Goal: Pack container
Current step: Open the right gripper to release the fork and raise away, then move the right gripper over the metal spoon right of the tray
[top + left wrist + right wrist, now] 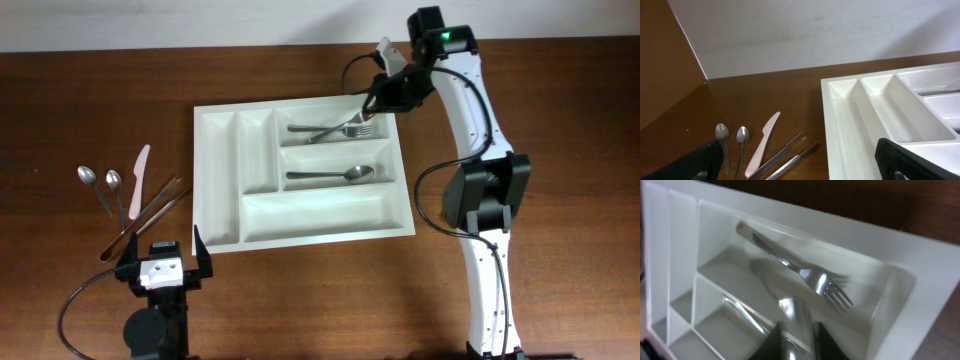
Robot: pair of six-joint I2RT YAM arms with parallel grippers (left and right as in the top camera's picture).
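The container (pixel 310 215), a white tray with five compartments, lies flat at the centre of the overhead frame on the brown table (pixel 520 60), its two narrow slots to the left and three wide ones stacked to the right. In the uppermost wide compartment we see a fork (pixel 352 128) lying across a second utensil (pixel 320 134), and the middle one holds a spoon (pixel 335 175). The right gripper (pixel 375 105) hangs over the upper right corner of the tray. In its wrist view its dark fingers (pixel 771 342) flank the shiny head of that second utensil, slightly parted, and we cannot tell whether they press on it. The left gripper (pixel 165 250) sits at the lower left of the frame, off the tray, spread wide with nothing between its fingers. Left of the tray lie two spoons (pixel 87 176), a pink knife (pixel 137 180) and a pair of tongs (pixel 150 210).
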